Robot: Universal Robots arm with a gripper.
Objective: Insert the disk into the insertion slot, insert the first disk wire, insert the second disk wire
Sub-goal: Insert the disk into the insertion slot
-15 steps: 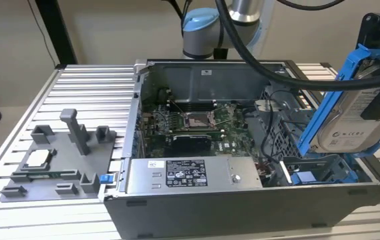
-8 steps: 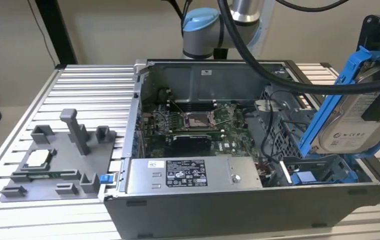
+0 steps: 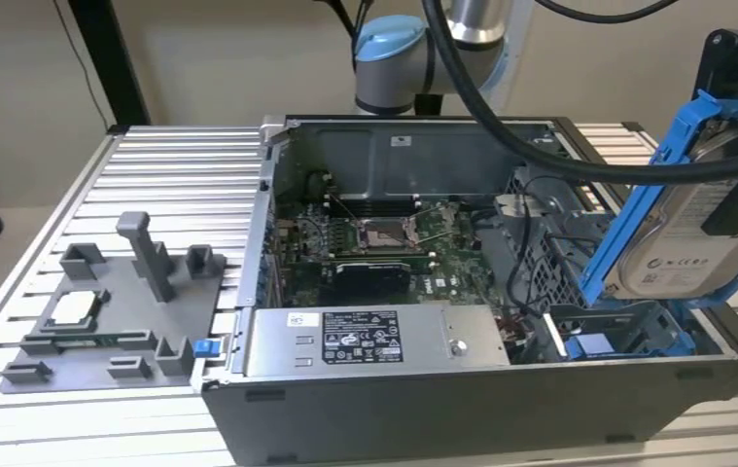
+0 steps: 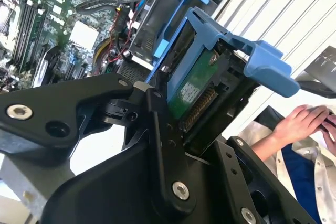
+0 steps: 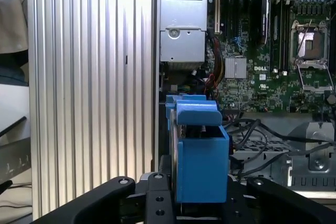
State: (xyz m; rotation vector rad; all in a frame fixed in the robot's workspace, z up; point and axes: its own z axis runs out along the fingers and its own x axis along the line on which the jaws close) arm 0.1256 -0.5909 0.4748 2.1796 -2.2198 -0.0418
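Exterior view, left to right: grey fixture block (image 3: 109,321) on the ribbed counter (image 3: 187,185); open computer case (image 3: 342,409) with its power-supply box (image 3: 375,341); insertion slot (image 3: 609,342) at the case's right end. Just above the slot the disk (image 3: 699,238) stands on edge, slightly tilted. My fingers (image 4: 160,129) are clamped on its blue frame.

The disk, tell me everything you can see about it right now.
The disk is a flat silver-grey drive with a white label, clipped in a bright blue plastic frame; a green circuit board shows on one face. The gripper clamps it on edge, tilted, in the air above the insertion slot, not yet inserted.
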